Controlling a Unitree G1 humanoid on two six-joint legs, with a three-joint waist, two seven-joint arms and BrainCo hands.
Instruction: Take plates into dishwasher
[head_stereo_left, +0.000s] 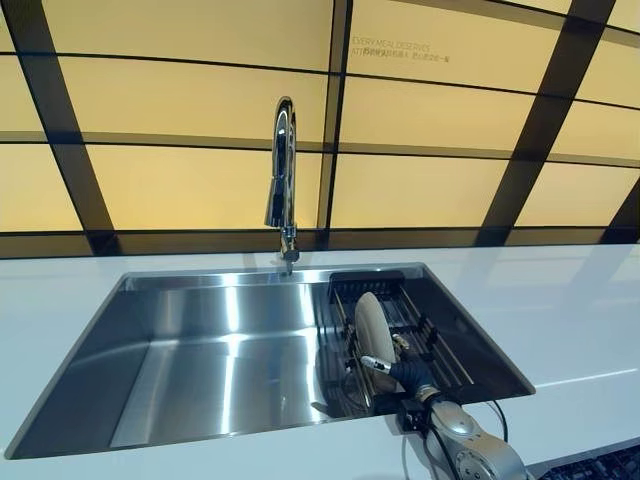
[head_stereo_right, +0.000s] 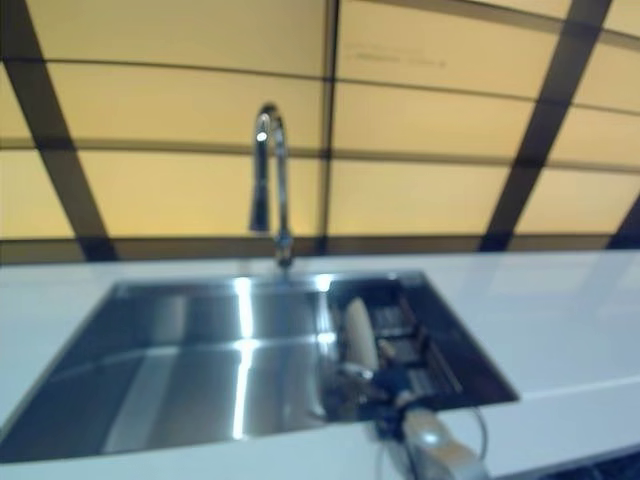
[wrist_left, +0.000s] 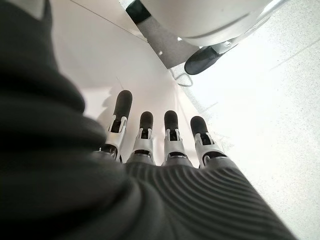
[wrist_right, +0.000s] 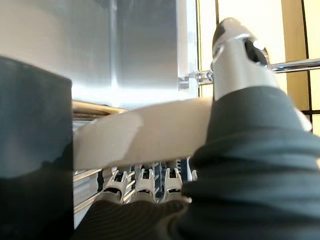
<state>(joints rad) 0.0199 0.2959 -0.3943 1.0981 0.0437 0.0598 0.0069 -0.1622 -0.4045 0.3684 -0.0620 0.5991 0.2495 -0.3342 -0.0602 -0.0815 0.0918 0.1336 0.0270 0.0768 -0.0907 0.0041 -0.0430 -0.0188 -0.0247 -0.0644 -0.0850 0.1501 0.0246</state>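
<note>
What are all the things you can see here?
Sink: one, shiny steel, set into the counter.
Tap: one, chrome, behind the sink.
Counter: one, white, around the sink.
Wall panels: many, yellow with dark strips, behind the counter.
Rack: one, black, in the sink's right part.
Plate: one, cream, standing on edge in the rack.
Right hand: one, silver and dark, fingers and thumb either side of the plate.
Left hand: one, fingers straight, holding nothing, seen only by its wrist camera.

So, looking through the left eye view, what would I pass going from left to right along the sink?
Bare steel basin of the sink → tap → white plate standing on edge in the black dish rack, with the right robot hand at it → white countertop.
</note>
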